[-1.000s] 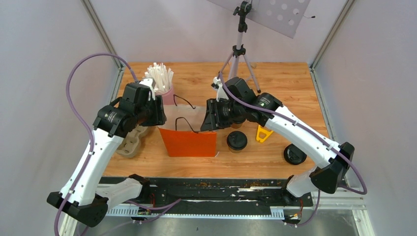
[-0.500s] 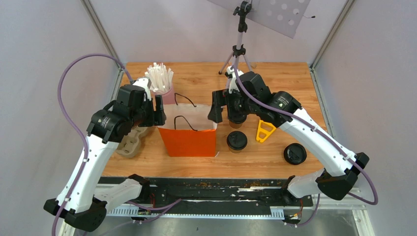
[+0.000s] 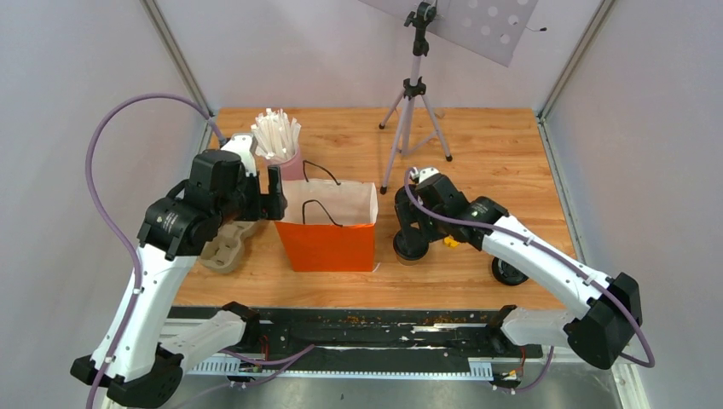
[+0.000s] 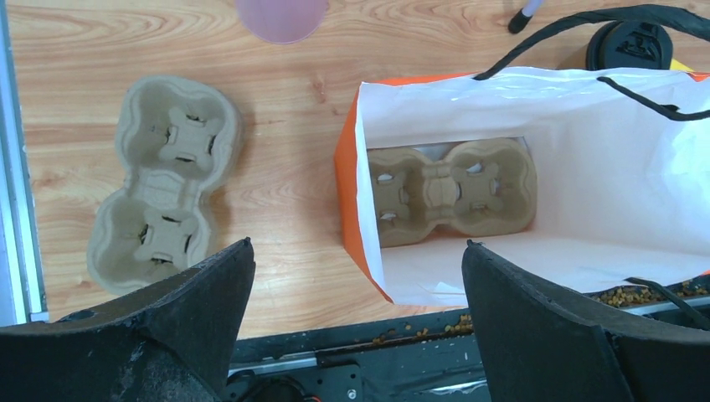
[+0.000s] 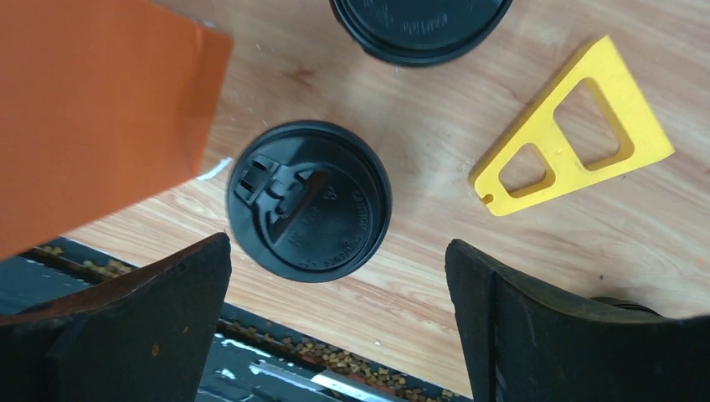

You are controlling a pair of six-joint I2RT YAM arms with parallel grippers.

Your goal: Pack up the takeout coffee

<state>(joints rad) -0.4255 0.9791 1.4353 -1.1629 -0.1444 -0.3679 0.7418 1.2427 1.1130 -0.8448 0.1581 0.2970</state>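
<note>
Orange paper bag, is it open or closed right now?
Open: the orange paper bag gapes wide, a pulp cup tray visible lying on its floor.

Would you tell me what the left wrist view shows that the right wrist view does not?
Only left wrist: a pulp tray on the table, a second tray inside the bag, and the pink cup, just its base. Only right wrist: a lidded cup beside the bag, seen from above, and the whole yellow tool. Both: the bag, the table, and probably one black lid, at the left view's top right and the right view's top edge.
</note>
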